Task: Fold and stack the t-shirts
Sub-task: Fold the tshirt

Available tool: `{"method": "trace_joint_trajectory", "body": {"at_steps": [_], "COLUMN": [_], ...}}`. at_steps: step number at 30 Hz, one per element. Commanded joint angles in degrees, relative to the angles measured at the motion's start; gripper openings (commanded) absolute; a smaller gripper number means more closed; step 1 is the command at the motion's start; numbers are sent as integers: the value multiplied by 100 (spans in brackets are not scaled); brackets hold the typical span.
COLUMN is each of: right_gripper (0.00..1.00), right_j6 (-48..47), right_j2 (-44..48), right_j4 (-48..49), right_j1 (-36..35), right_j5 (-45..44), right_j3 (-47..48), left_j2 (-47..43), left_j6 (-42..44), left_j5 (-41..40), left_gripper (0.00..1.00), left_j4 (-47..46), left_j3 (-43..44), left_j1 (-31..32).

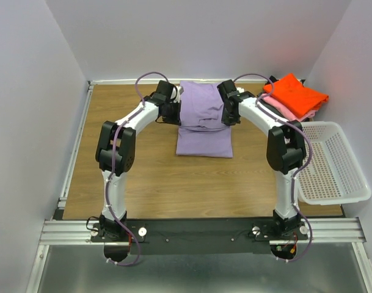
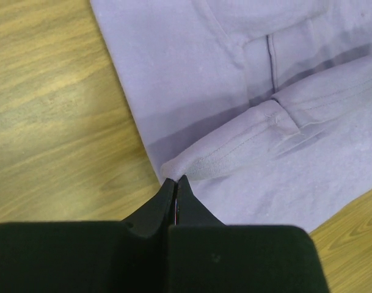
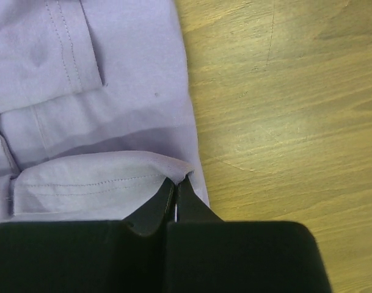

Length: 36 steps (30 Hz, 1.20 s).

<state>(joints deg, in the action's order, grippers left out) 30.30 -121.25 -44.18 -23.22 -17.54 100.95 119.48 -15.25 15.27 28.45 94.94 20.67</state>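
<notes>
Left gripper (image 2: 175, 183) and right gripper (image 3: 176, 183) clamp slim hems of the lavender t-shirt (image 1: 204, 143); uneven pulling could free one, skewing the fold.

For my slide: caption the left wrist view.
Left gripper shut on a fold of the purple shirt, above the wooden table.

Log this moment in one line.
left gripper: shut on purple shirt | right gripper: shut on purple shirt | orange shirt: folded, far right
</notes>
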Motion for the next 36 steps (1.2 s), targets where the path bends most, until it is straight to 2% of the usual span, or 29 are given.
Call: {"method": "trace_joint_trajectory", "body": {"at_steps": [1, 2, 3, 4, 5, 6, 7, 8, 10, 12, 13, 23, 30, 36], "right_gripper": [3, 8, 18, 39, 50, 61, 71, 74, 79, 79, 79, 72, 70, 70], "right_j6": [-86, -86, -104, -130, -147, -182, -235, -253, -297, -332, -341, -385, -385, -438], "right_j2": [-223, -241, -276, -276, -294, -276, -224, -180, -66, 22, 14, -540, -847, -1128], "right_j4": [-37, -64, -108, -186, -239, -275, -353, -363, -363, -363, -354, -354, -354, -363], "right_j1": [90, 81, 90, 90, 90, 90, 90, 90, 90, 81, 38, -296, -358, -358], "right_j5": [49, 66, 84, 101, 145, 163, 224, 260, 426, 882, 1223, 2517, 2773, 2704], "right_j3": [241, 285, 416, 504, 609, 715, 907, 970, 1058, 1173, 1251, 1401, 1208, 1182], "left_j2": [216, 225, 207, 181, 76, 23, -56, -213, -390, -679, -768, -1278, -1287, -1199], "left_j6": [136, 118, 92, 75, 57, 65, 83, 118, 136, 118, 75, -83, -435, -471], "left_j5": [126, 100, 99, 117, 73, 38, -75, -129, -164, -68, 71, 468, 934, 926], "left_gripper": [0, 1, 19, 34, 49, 58, 72, 79, 80, 80, 80, 79, 79, 79], "left_j4": [196, 249, 258, 267, 267, 267, 267, 267, 214, 30, -58, -638, -1288, -1438], "left_j3": [271, 315, 332, 341, 341, 350, 368, 359, 263, -34, -167, -1415, -1952, -2207], "left_j1": [-89, -106, -133, -185, -194, -212, -212, -212, -212, -212, -203, 209, 500, 711]}}
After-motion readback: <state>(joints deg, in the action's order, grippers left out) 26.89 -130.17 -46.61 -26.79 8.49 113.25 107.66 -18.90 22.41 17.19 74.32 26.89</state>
